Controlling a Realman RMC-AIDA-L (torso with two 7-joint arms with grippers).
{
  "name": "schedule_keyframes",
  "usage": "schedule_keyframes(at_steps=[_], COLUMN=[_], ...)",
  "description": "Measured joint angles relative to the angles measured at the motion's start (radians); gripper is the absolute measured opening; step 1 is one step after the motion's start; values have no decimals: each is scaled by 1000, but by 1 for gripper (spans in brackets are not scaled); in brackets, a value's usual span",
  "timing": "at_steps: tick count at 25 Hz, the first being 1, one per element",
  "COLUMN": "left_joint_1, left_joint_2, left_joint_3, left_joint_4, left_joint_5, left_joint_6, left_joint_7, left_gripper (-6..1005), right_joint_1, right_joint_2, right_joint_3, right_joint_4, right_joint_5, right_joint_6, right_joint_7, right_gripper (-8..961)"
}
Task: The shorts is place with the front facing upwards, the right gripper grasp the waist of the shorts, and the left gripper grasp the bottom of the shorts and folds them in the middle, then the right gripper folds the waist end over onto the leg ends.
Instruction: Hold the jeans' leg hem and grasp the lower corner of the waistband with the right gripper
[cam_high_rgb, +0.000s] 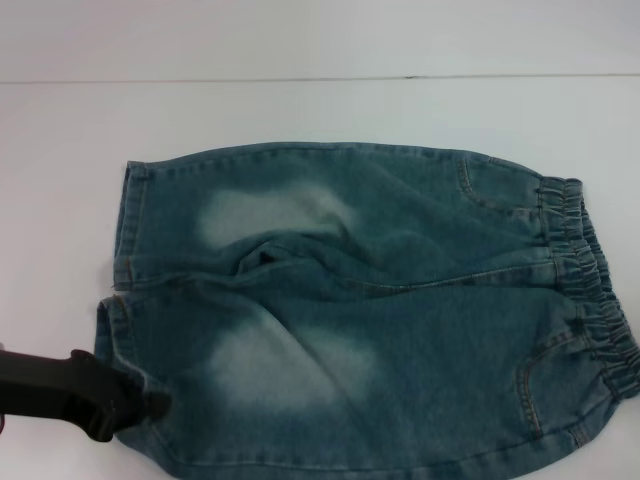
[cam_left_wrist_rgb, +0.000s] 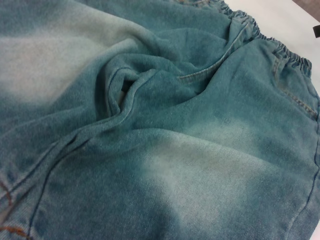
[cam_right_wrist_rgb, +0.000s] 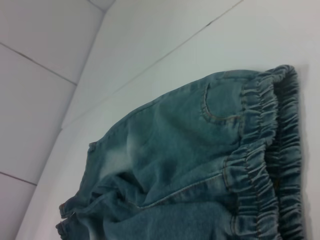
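Note:
The blue-green denim shorts (cam_high_rgb: 380, 310) lie spread flat on the white table, front up, with a puckered crease at the crotch (cam_left_wrist_rgb: 125, 85). The gathered elastic waist (cam_high_rgb: 590, 290) is at the right and fills the near part of the right wrist view (cam_right_wrist_rgb: 265, 155). The bottom of the shorts, its two straight leg ends, is at the left: the far hem (cam_high_rgb: 125, 230) and the near hem (cam_high_rgb: 108, 335). My left gripper (cam_high_rgb: 140, 405) reaches in from the lower left, its black tip at the near leg's hem corner. The right gripper is out of view.
The white table (cam_high_rgb: 300, 110) extends behind and to the left of the shorts, continuing beyond a seam at the back. The front edge of the shorts runs out of the head view at the bottom.

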Motion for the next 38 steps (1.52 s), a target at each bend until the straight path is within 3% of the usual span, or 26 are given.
schedule_keyframes(at_steps=[7,28,38], left_joint_1=[-2,-37,-36], left_joint_2=[0,1,2], left_joint_3=[21,61,65], left_joint_4=[1,28,30], left_joint_5=[-19,-46,-49], left_joint_6=[0,-14,-26], left_joint_7=[-3,-12,-13], left_gripper=[3,4,3], right_joint_1=[5,8,43], right_joint_2=[-1,24,28], right_joint_3=[-2,-11,-13], right_joint_4=[0,1,1], right_joint_5=[-30,-55,-115], right_joint_6=[42,66,84], right_joint_7=[10,39,48], right_gripper=[916,916,915])
